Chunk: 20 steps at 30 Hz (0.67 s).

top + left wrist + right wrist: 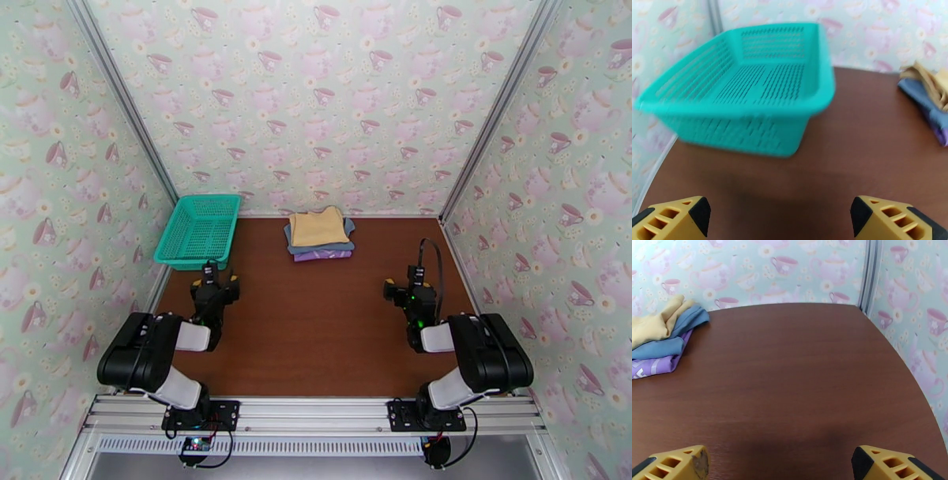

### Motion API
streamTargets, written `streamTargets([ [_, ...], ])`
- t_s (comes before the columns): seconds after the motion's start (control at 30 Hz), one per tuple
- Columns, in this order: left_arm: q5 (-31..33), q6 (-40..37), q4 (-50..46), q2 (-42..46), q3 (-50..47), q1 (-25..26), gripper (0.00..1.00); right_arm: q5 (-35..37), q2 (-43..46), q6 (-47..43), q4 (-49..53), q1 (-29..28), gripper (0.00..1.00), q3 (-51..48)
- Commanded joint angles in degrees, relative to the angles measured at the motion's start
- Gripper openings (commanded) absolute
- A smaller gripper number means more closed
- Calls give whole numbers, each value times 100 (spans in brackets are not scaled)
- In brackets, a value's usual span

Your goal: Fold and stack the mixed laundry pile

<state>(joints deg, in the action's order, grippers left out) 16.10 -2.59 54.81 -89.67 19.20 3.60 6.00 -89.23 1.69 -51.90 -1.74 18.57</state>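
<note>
Brown table, laundry pile, teacup walls

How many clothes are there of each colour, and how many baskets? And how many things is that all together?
yellow garment: 1
grey-blue garment: 1
purple garment: 1
teal basket: 1
Total: 4 things

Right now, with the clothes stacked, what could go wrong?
The yellow top layer lies a bit askew on the stack, so a nudge might slide it off. The open left hand points at the basket close ahead; reaching forward could push it.
</note>
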Motion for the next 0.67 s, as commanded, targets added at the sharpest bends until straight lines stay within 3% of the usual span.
streamTargets([
  [0.0,-154,-48,158,14,80,-12,100,-412,83,99,73,68,100,402],
  [0.63,-679,-22,-118,45,184,-165,100,-406,74,76,57,59,100,393],
])
